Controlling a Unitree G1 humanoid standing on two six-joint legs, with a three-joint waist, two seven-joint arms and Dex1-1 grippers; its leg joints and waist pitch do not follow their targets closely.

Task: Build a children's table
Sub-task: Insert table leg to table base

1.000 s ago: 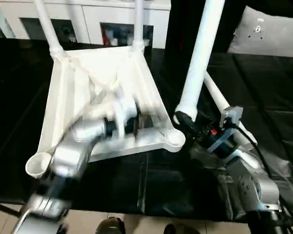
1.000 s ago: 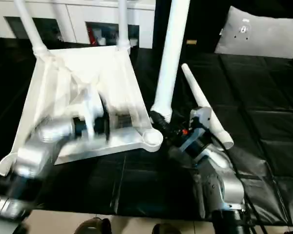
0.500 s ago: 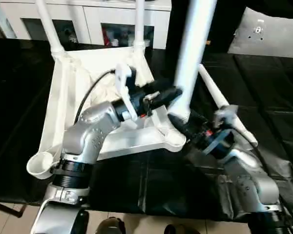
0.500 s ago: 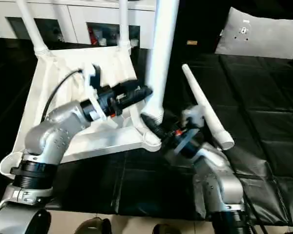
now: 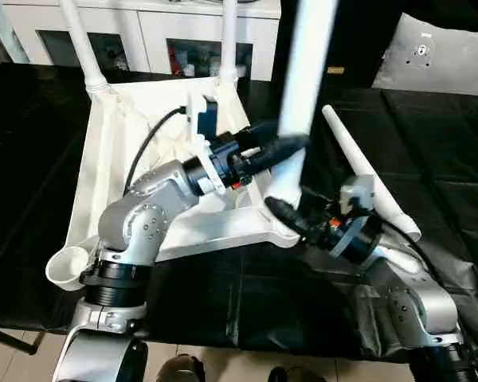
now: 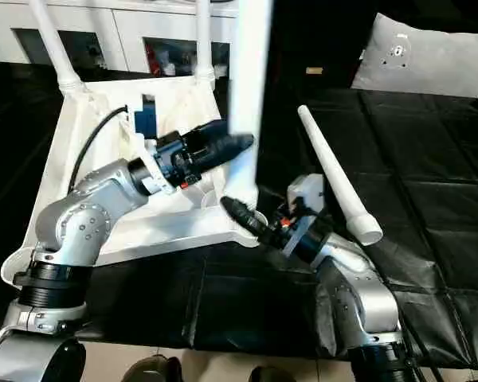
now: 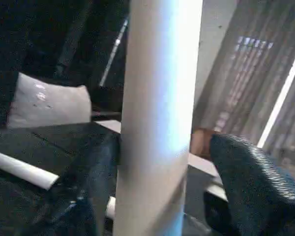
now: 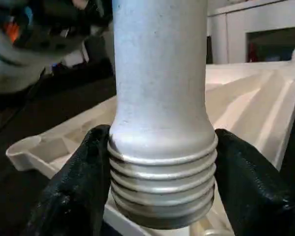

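The table top (image 5: 143, 151) lies upside down on the black work surface (image 5: 430, 159), ribbed underside up, at about 10 o'clock from the middle of the head views. 2 legs (image 5: 81, 41) stand in its far corner sockets, at 11 and 12 o'clock. The near socket at 8 o'clock (image 5: 67, 267) is empty. A 3rd leg (image 5: 304, 72) stands almost upright just above the near socket at 5 o'clock from the top's middle, tilted slightly. A 4th leg (image 5: 368, 177) lies loose on the black cover at 3 o'clock, well apart from the top. The right gripper (image 8: 160, 162) is clamped on the 3rd leg's lower end: the right wrist view shows its black fingers (image 8: 73, 187) pressed to both sides of the threaded tip, a detail the head views blur. That view also shows the top's ribs behind the thread and the tip hanging free, though whether it sits over the socket cannot be told there. The left gripper (image 5: 283, 147) reaches across the top to the same leg higher up. The left wrist view shows the tube between its 2 fingers (image 7: 255, 182) with a visible gap on one side, so its jaws stand apart around the leg without clamping it. That view also catches the loose leg lying on the cover behind.
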